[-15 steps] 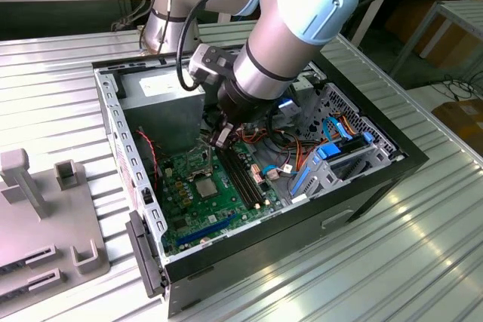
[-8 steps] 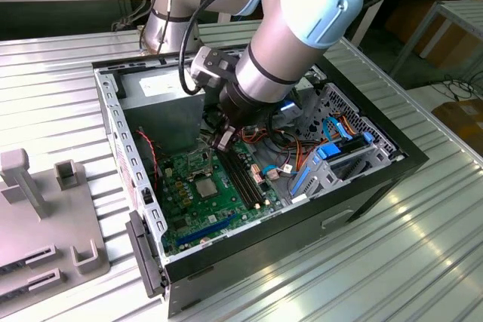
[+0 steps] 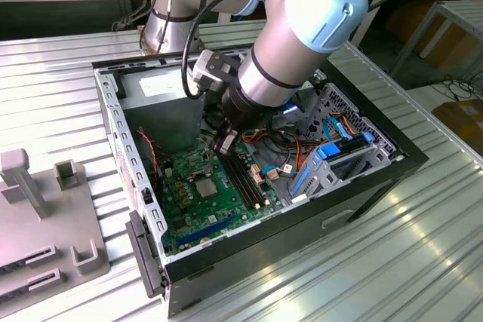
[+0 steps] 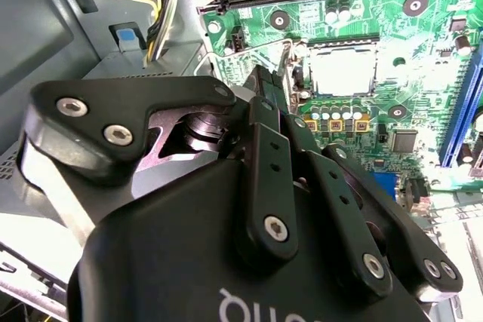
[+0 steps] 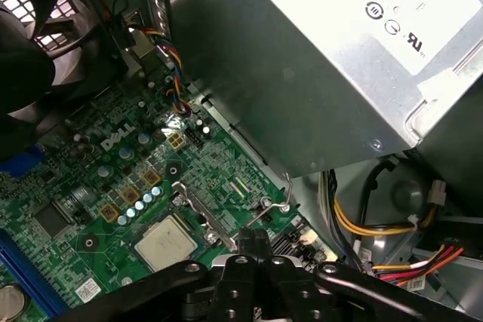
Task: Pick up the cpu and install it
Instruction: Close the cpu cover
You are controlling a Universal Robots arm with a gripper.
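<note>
**CPU seated in the socket, jaws closed and empty beside it**

I have the arm (image 3: pixel 294 28) reaching down from the upper middle of the exterior view into the open computer case (image 3: pixel 362 186), which lies on its side on the ribbed metal surface (image 3: pixel 423 262) so the board faces up and I can come at it from above. The green motherboard (image 3: pixel 189 194) fills the case floor in the lower middle of that frame, with the silver power supply (image 5: pixel 317 58) against the wall beyond it.

The gripper (image 5: pixel 255 240) hangs just over the board beside the socket. In the first wrist view its jaws stand pressed together with nothing between them, tips close to the raised socket lever (image 5: pixel 268 209); I judge that I am working the latch here, not carrying anything.

The cpu (image 5: pixel 164 243) lies flat in the socket, metal top up, at the lower left of centre in the first wrist view and at upper right in the second wrist view (image 4: pixel 343 65). It is square, so it has no real long axis; its edges sit parallel to the socket frame, which reads as properly dropped in rather than skewed.
</note>
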